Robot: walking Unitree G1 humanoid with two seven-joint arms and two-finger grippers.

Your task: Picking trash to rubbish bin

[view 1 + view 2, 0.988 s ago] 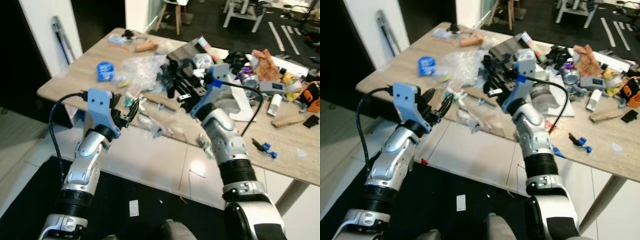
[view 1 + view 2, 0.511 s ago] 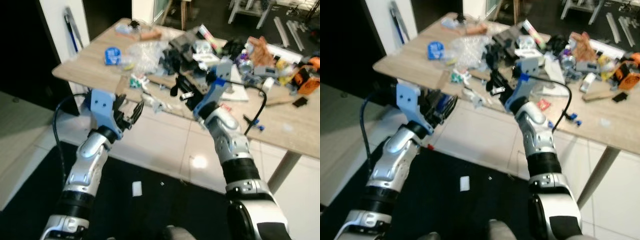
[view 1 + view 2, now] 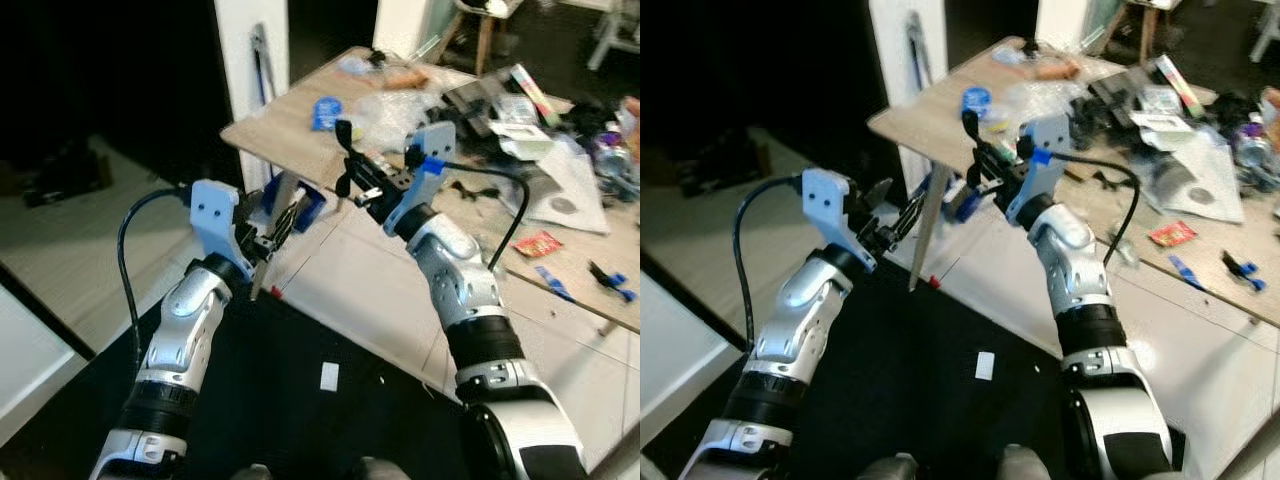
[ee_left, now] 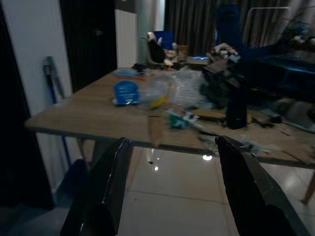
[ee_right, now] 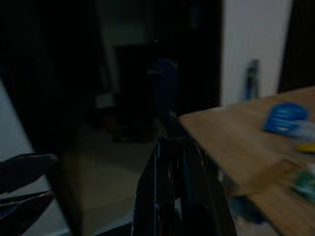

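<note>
While both silver arms are reaching fwd over pale floor tiles (image 3: 350, 290), the robot is facing the near corner of a wooden table (image 3: 290, 125) that is running away to the right, cluttered w/ trash. Left tool (image 3: 283, 222) is hovering higher than the table top, short of the edge, fingers (image 4: 110, 187) spread wide w/ nothing between them. Right tool (image 3: 345, 172) is sitting well above the table's height, near the corner, its fingers pressed narrow around a slim dark item (image 5: 170, 172); too dark to tell what it is. On the table top, a blue round packet (image 3: 325, 110) is lying near the corner, crumpled clear plastic (image 3: 395, 105) just beside it, then black parts and papers further right. A small red wrapper (image 3: 540, 243) is lying near the front edge, a blue bit (image 3: 556, 284) at the edge itself. Black floor mat (image 3: 300, 400) is covering the ground under the arms, a white scrap (image 3: 329, 376) resting on it. Open tile space is stretching between mat and table. Dark doorway and a white pillar (image 3: 250, 50) are standing to the left of the corner.
</note>
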